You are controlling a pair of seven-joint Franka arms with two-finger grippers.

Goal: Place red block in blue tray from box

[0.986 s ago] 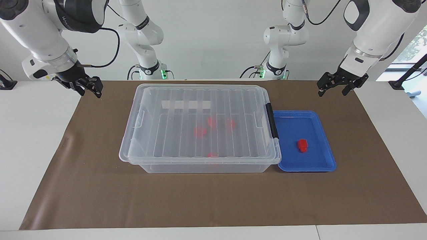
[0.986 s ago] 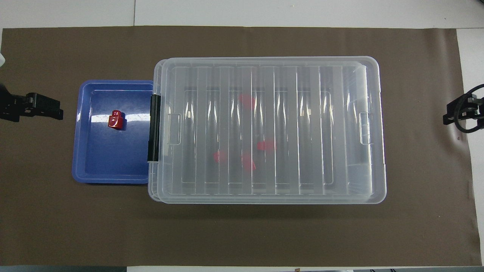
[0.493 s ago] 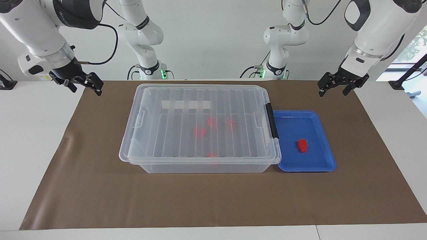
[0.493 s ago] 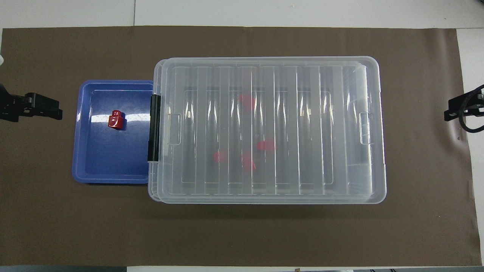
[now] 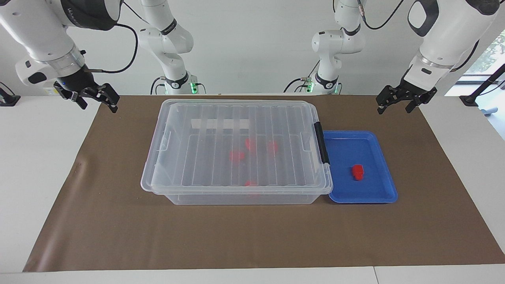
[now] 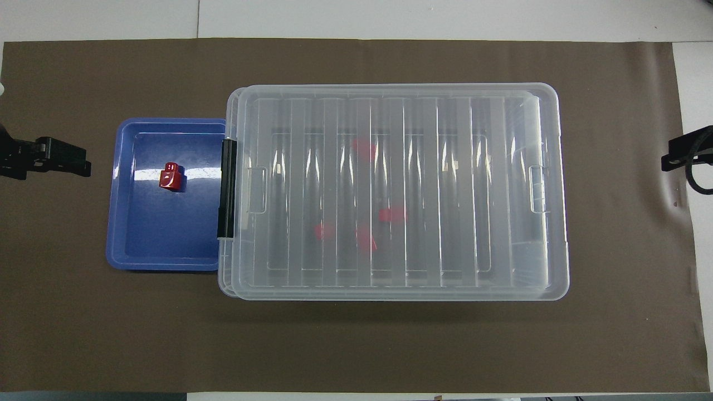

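Note:
The box (image 5: 236, 150) (image 6: 395, 189) stands mid-table with its ribbed lid closed. Several red blocks (image 5: 236, 156) (image 6: 392, 214) show blurred through the lid. The blue tray (image 5: 371, 197) (image 6: 161, 245) lies against the box's black latch (image 5: 323, 142) end, toward the left arm's end of the table. One red block (image 5: 358, 172) (image 6: 170, 176) lies in the tray. My left gripper (image 5: 394, 107) (image 6: 55, 159) hangs open and empty over the brown mat. My right gripper (image 5: 99, 105) (image 6: 688, 153) hangs open and empty over the mat's edge at the right arm's end.
A brown mat (image 5: 252, 236) (image 6: 356, 345) covers most of the white table. Two more white arms (image 5: 169, 43) stand at the table's edge on the robots' side and do not reach in.
My right gripper has risen and drawn away from the box toward the right arm's end of the table. My left gripper has barely moved. The box, tray and blocks are as before.

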